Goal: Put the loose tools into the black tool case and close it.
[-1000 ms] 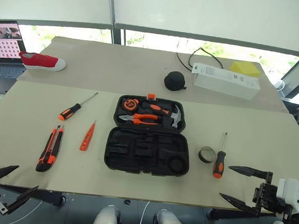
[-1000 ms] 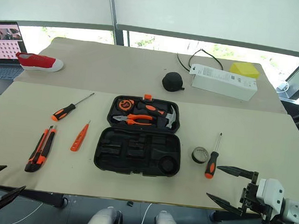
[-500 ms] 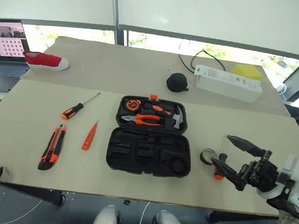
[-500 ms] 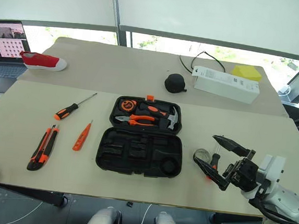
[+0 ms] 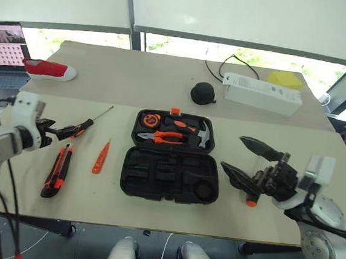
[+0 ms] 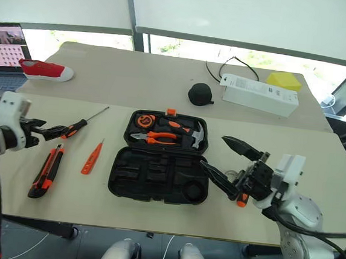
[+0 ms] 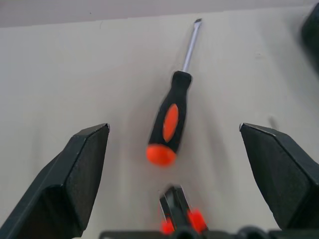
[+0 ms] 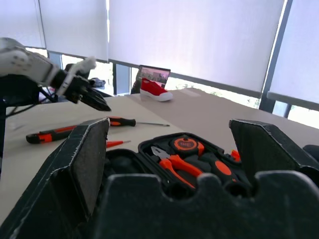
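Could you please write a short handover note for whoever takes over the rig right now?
Left hand: open, empty, just short of the screwdriver at the table's left side.
Right hand: open, empty, raised above the table right of the black tool case.
Case: open, lying flat; pliers and hammer sit in its far half, the near half's slots are empty.
Loose: utility knife and tester screwdriver left of the case; second screwdriver right of it, partly behind the right hand.
Done: nothing packed.
Left: pack every loose tool, then close the case.

The right claw (image 5: 243, 155) hides the tape roll and most of the right-hand screwdriver (image 5: 251, 201).
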Available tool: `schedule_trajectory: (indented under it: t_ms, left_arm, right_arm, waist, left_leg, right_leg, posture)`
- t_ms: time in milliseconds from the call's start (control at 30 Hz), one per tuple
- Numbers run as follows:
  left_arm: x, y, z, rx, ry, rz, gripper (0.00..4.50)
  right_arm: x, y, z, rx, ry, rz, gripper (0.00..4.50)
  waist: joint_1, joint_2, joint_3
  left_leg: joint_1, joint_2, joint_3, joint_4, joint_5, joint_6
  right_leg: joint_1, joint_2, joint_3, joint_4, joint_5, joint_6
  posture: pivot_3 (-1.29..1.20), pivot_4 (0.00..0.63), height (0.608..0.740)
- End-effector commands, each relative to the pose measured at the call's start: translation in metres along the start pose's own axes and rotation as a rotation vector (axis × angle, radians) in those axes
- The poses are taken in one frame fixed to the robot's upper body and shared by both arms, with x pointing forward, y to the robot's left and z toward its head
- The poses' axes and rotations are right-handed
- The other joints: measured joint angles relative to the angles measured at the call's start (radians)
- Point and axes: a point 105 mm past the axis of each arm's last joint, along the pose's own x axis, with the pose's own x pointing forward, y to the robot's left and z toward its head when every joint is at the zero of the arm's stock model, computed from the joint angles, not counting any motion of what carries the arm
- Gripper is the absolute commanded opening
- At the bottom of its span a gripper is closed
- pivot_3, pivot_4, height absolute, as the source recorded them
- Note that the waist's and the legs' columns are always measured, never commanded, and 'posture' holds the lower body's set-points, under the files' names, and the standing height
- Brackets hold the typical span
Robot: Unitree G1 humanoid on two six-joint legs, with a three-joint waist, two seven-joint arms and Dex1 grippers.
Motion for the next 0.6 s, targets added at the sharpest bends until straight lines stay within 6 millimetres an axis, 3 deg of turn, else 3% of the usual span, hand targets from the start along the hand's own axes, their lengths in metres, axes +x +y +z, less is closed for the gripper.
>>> schedule_trajectory:
  t_ms: [33, 133, 233, 367, 500, 600]
  left_arm:
    - [0.024, 0.005, 0.002, 0.054, 0.039, -0.004, 4.5]
    - [0.041, -0.001, -0.002, 0.083, 0.084, -0.05, 4.5]
    - [0.048, -0.003, -0.005, 0.125, 0.128, -0.075, 3.69]
    - [0.049, -0.001, 0.0, 0.151, 0.113, -0.092, 2.1]
    - [0.038, -0.008, 0.033, 0.278, -0.108, -0.201, 0.88]
    - [0.023, -0.026, 0.06, 0.389, -0.294, -0.338, 0.87]
  right_arm:
    - [-0.001, -0.003, 0.003, -0.025, -0.006, -0.015, 4.47]
    - [-0.003, -0.003, 0.001, -0.027, 0.005, -0.022, 4.47]
    - [-0.008, -0.004, 0.002, -0.033, 0.018, -0.035, 4.5]
    - [-0.012, -0.003, 0.002, -0.036, 0.029, -0.05, 4.5]
    - [-0.019, -0.001, 0.002, -0.045, 0.052, -0.062, 4.5]
    - [-0.028, -0.005, 0.005, -0.061, 0.068, -0.088, 4.5]
  waist:
    - [0.001, 0.0, 0.0]
    - [0.002, 0.0, 0.0]
    - [0.004, 0.0, 0.0]
    - [0.004, 0.0, 0.0]
    - [0.004, 0.0, 0.0]
    - [0.005, 0.0, 0.0]
  left_leg:
    - [-0.002, 0.0, 0.0, 0.0, 0.0, 0.0]
    - [-0.005, 0.0, 0.0, 0.0, 0.0, 0.0]
    - [-0.008, 0.0, -0.001, 0.001, 0.0, 0.0]
    - [-0.008, 0.0, -0.001, 0.001, 0.0, 0.0]
    - [-0.008, 0.0, -0.002, 0.002, 0.0, 0.0]
    - [-0.009, 0.0, -0.002, 0.002, 0.0, 0.0]
  right_leg:
    - [-0.001, 0.0, 0.0, -0.001, 0.0, 0.0]
    - [-0.002, 0.0, 0.0, -0.002, 0.0, 0.001]
    - [-0.004, 0.0, -0.001, -0.002, 0.0, 0.001]
    - [-0.004, 0.0, -0.002, -0.001, 0.0, 0.001]
    - [-0.003, 0.0, -0.002, -0.001, 0.0, 0.001]
    - [-0.003, -0.001, -0.003, -0.001, 0.0, 0.001]
  posture:
    - [0.0, 0.15, 0.74]
    - [0.0, 0.15, 0.74]
    - [0.0, 0.15, 0.74]
    - [0.0, 0.15, 0.74]
    - [0.0, 0.15, 0.74]
    - [0.0, 0.15, 0.74]
